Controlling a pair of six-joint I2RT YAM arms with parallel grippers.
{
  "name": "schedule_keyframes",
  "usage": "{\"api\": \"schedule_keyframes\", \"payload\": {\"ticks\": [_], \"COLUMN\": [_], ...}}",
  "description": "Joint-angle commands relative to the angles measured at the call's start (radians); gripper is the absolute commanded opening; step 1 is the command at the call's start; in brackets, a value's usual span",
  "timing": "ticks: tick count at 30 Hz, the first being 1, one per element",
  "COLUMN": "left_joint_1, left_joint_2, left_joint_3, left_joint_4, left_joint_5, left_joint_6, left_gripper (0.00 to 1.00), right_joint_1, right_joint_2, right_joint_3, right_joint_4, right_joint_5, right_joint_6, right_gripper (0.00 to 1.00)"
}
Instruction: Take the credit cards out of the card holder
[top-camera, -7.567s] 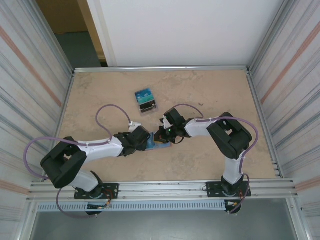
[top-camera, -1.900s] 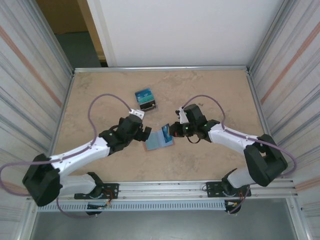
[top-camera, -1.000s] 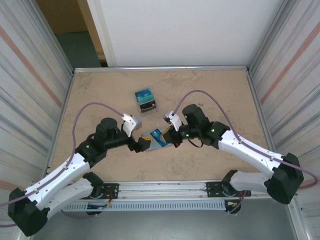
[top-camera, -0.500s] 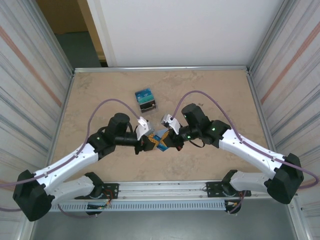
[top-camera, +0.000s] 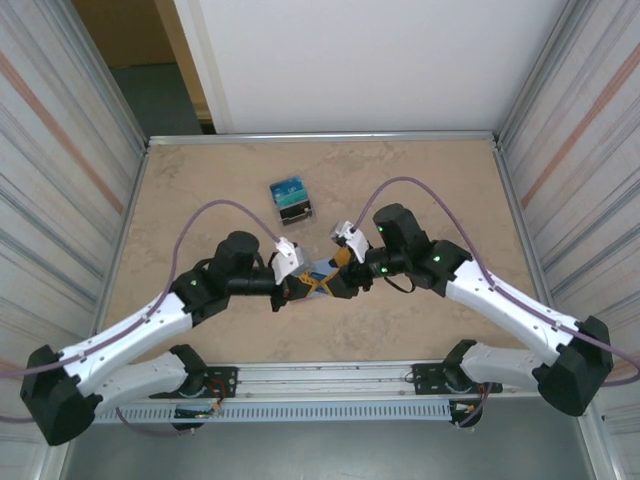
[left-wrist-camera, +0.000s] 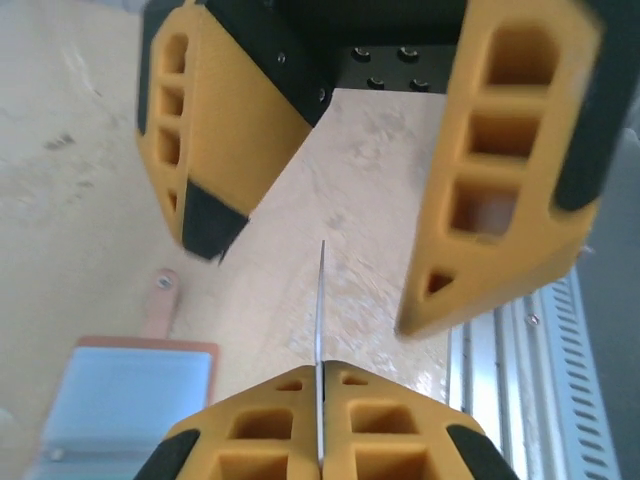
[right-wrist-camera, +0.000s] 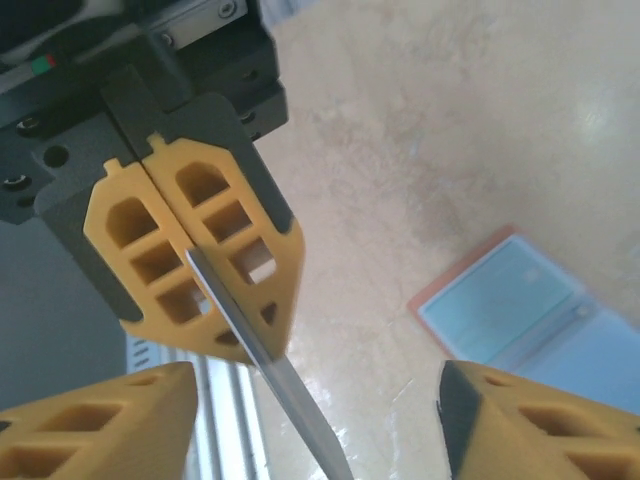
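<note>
Centre of the table: your left gripper is clamped tight on a credit card, seen edge-on as a thin sliver (any print on it cannot be read). Your right gripper faces it, jaws spread wide either side of the card, gripping nothing. The card holder lies open on the tabletop below, light blue lining up. A dark stand of blue-teal cards sits apart, toward the upper middle.

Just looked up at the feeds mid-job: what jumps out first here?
The two grippers meet nose to nose mid-table: the left gripper is shut on a credit card seen edge-on, while the right gripper stands open either side of it. Beneath them the card holder lies open on the table, light-blue lining up.
</note>
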Motion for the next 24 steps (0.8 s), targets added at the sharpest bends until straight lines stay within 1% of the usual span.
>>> {"api": "schedule_keyframes", "payload": {"ticks": [1, 3, 6, 9, 13, 16, 19, 22, 24], "left_joint_1": [-0.004, -0.003, -0.003, -0.003, -0.003, -0.003, -0.003, -0.003, -0.003], "left_joint_2": [-0.105, -0.163, -0.224, -0.266, -0.298, -0.299, -0.288, -0.278, -0.270], "left_joint_3": [-0.071, -0.113, -0.148, -0.171, -0.209, -0.244, -0.279, -0.313, -0.324], "left_joint_4": [0.126, 0.181, 0.216, 0.251, 0.346, 0.449, 0.562, 0.685, 0.740], "left_joint_5": [-0.105, -0.145, -0.183, -0.191, -0.197, -0.197, -0.201, -0.210, -0.207], "left_joint_6": [-0.068, -0.104, -0.148, -0.176, -0.216, -0.245, -0.272, -0.313, -0.337], "left_gripper": [0.00, 0.00, 0.00, 0.00, 0.00, 0.00, 0.00, 0.00, 0.00], "right_joint_1": [-0.043, -0.078, -0.102, -0.111, -0.135, -0.133, -0.134, -0.133, -0.133], "right_joint_2": [-0.064, -0.093, -0.156, -0.223, -0.269, -0.254, -0.207, -0.160, -0.138], "right_joint_3": [-0.038, -0.060, -0.118, -0.209, -0.273, -0.291, -0.318, -0.308, -0.301], "right_joint_4": [0.112, 0.166, 0.278, 0.412, 0.554, 0.611, 0.726, 0.784, 0.808], "right_joint_5": [-0.059, -0.089, -0.083, -0.028, -0.004, 0.054, -0.034, -0.045, -0.056], "right_joint_6": [0.091, 0.144, 0.199, 0.252, 0.353, 0.437, 0.451, 0.533, 0.551], "right_gripper": [0.99, 0.99, 0.99, 0.99, 0.99, 0.99, 0.99, 0.99, 0.99]}}
